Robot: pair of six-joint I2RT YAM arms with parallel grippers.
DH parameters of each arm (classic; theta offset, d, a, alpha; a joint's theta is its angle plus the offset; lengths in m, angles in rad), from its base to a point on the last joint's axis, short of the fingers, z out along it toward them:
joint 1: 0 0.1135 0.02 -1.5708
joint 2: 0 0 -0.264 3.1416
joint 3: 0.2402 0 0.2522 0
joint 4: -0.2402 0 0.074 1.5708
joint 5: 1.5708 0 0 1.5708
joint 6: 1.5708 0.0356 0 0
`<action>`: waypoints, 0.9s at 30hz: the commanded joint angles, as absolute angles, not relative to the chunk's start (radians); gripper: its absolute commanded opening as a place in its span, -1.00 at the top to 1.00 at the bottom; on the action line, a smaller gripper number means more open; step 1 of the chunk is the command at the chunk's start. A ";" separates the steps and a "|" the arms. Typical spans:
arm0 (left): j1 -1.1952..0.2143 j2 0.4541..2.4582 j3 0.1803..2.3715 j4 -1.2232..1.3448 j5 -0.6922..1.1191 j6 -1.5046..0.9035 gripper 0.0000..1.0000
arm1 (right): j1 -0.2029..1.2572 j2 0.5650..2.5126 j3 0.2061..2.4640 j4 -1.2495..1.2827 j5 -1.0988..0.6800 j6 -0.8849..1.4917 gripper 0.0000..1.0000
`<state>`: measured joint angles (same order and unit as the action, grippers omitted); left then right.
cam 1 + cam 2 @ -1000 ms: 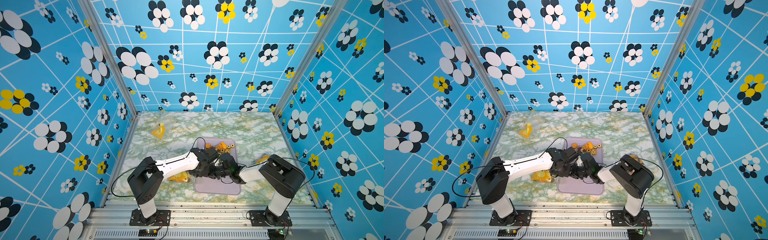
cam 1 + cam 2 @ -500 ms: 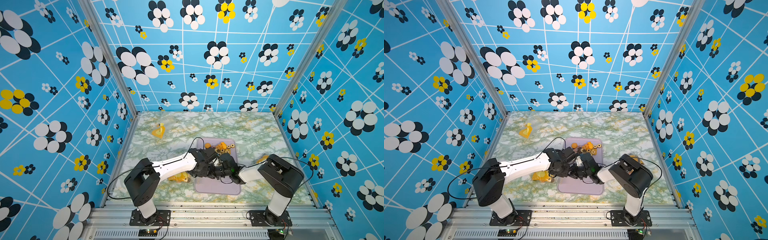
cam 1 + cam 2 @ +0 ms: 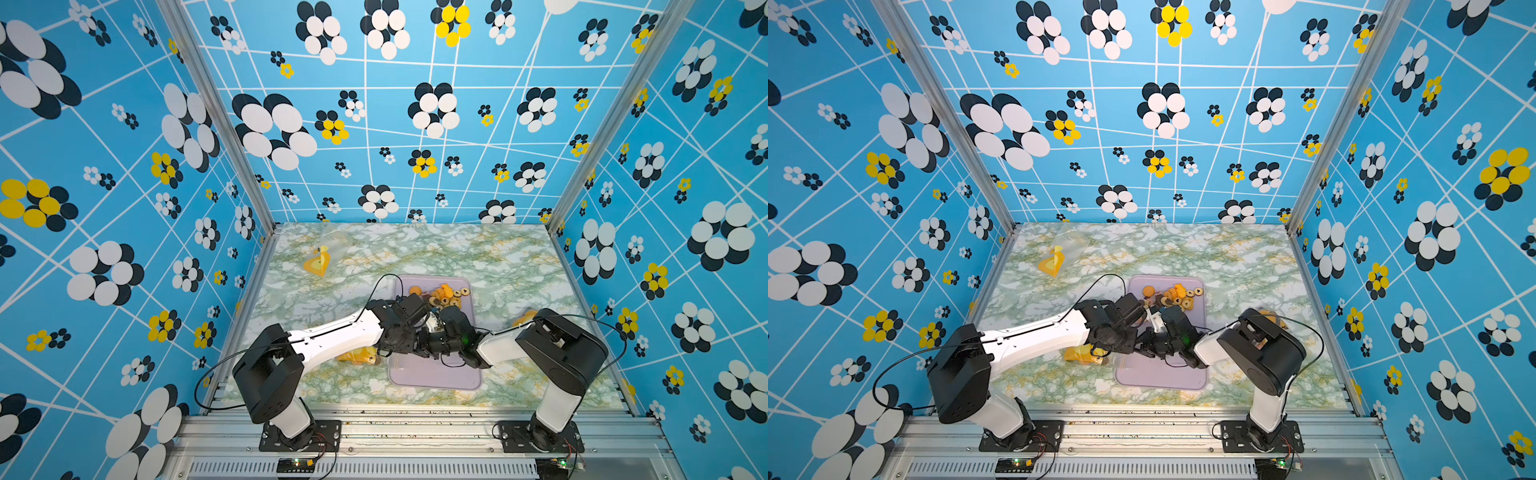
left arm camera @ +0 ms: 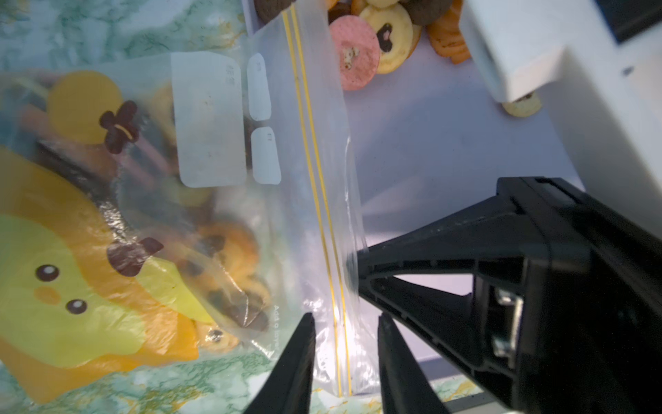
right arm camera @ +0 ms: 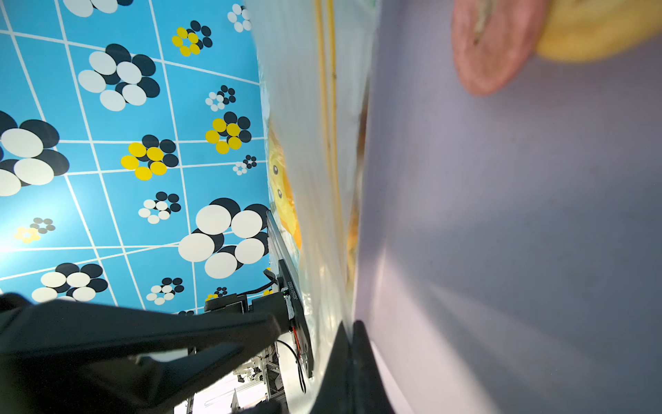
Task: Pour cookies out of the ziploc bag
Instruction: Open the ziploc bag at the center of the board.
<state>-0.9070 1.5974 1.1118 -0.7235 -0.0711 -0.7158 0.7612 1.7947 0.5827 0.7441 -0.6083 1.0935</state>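
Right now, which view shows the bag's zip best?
Left wrist: the zip runs sharp, nearly end to end. Right wrist shows it edge-on and blurred. In both top views it cannot be made out.

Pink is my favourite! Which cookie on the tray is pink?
The round pink cookie at the pile's edge nearest the ziploc bag, beside a pale yellow cookie with a dark centre. The others look yellow, orange or brown.

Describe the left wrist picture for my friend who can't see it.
A clear ziploc bag, duck-printed and holding cookies, lies with its zipper edge over a lilac tray. The open left gripper straddles that edge, the right gripper pinches it, and loose cookies sit on the tray.
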 commanded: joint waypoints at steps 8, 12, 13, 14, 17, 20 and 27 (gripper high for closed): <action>-0.895 1.657 1.115 -0.730 -0.042 -0.730 0.41 | 0.769 1.779 0.562 0.763 -0.609 1.096 1.00; -0.894 1.671 1.118 -0.736 -0.047 -0.737 0.44 | 0.769 1.775 0.560 0.762 -0.608 1.095 1.00; -0.896 1.671 1.118 -0.739 -0.053 -0.738 0.46 | 0.770 1.773 0.558 0.762 -0.609 1.094 1.00; -0.893 1.674 1.120 -0.742 -0.054 -0.739 0.50 | 0.769 1.773 0.557 0.762 -0.609 1.094 1.00; -0.890 1.684 1.125 -0.753 -0.055 -0.739 0.55 | 0.769 1.772 0.554 0.763 -0.609 1.094 1.00; -0.889 1.686 1.125 -0.750 -0.050 -0.737 0.57 | 0.769 1.769 0.551 0.764 -0.609 1.093 1.00; -0.888 1.692 1.131 -0.730 -0.027 -0.729 0.74 | 0.769 1.769 0.552 0.767 -0.606 1.094 1.00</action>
